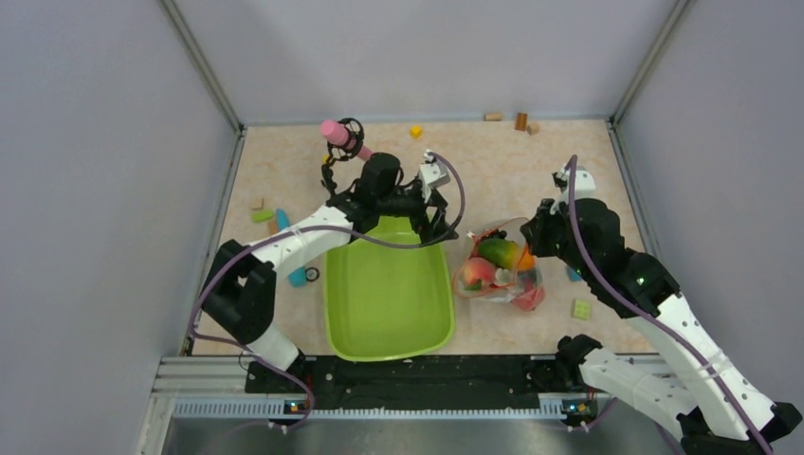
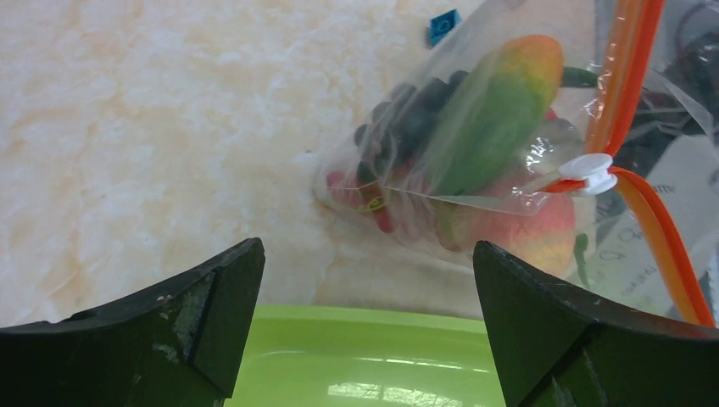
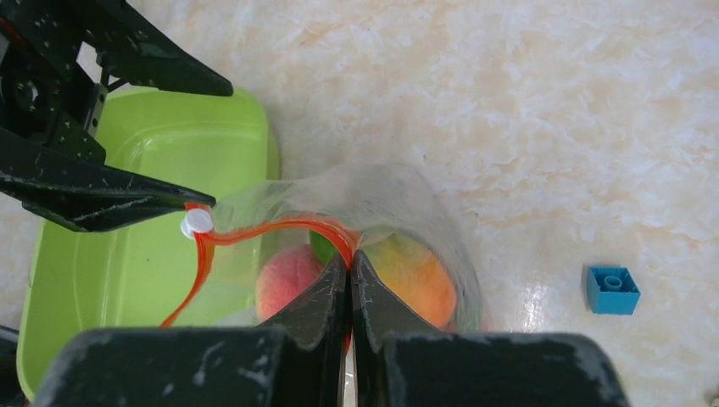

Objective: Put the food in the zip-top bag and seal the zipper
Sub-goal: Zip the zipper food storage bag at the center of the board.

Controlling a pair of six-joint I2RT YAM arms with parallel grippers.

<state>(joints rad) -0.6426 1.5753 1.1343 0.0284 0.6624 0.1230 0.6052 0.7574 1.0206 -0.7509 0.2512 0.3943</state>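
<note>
The clear zip-top bag lies right of the green tray. It holds the food: an orange-green piece, a peach, dark grapes and red pieces. Its orange-red zipper curves in an open loop and carries a white slider. My right gripper is shut on the zipper strip at the bag's mouth. My left gripper is open and empty over the tray's far right corner, just left of the bag, with one fingertip close to the slider.
A pink thing in a black holder stands at the back. Small blocks lie around: yellow, wooden, green, blue. More small pieces lie left of the tray. Grey walls close in three sides.
</note>
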